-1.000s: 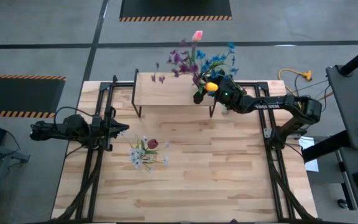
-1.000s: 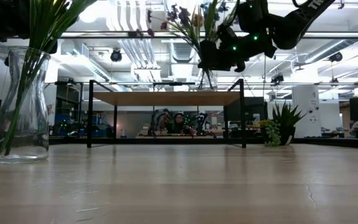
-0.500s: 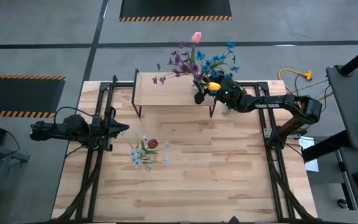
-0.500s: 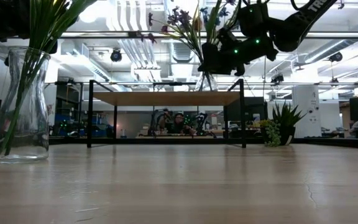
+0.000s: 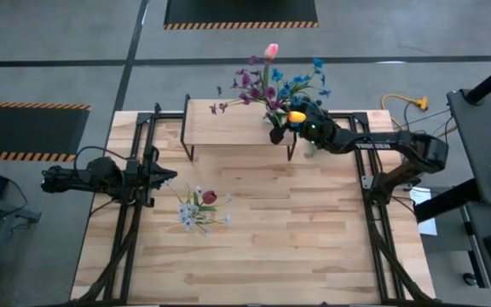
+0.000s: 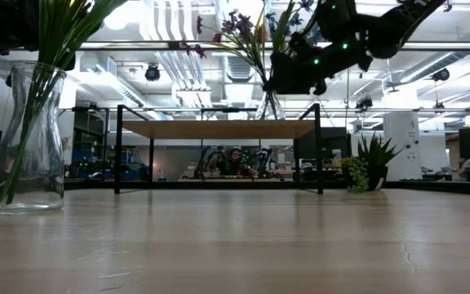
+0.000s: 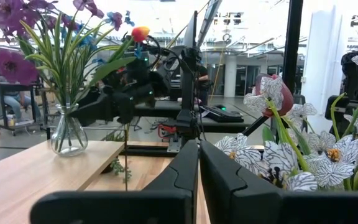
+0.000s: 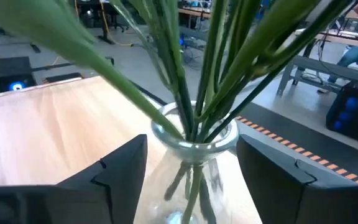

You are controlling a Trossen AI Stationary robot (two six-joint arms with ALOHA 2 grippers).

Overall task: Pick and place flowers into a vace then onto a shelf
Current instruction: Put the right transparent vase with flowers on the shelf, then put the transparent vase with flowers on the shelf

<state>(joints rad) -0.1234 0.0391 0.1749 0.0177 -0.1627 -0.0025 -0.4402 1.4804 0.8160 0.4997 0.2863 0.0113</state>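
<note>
High view: the wooden tabletop (image 5: pixel 314 247) carries the shelf (image 5: pixel 228 124) along its far edge, and a glass vase (image 7: pixel 67 134) of purple, blue, pink and orange flowers (image 5: pixel 271 81) stands at the shelf's right end. The right gripper (image 5: pixel 281 130) hangs spread around the vase's neck without touching it. The left gripper (image 5: pixel 167 177), fingers together on nothing, waits at the left edge near a second vase (image 6: pixel 27 135) of whitish flowers (image 5: pixel 199 209); two vases in all, no legible writing.

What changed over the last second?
The right gripper eased slightly back toward the table's right side and sits open around the vase of flowers on the shelf, no longer clamping it. The left gripper, shut, and the second vase stayed put.
</note>
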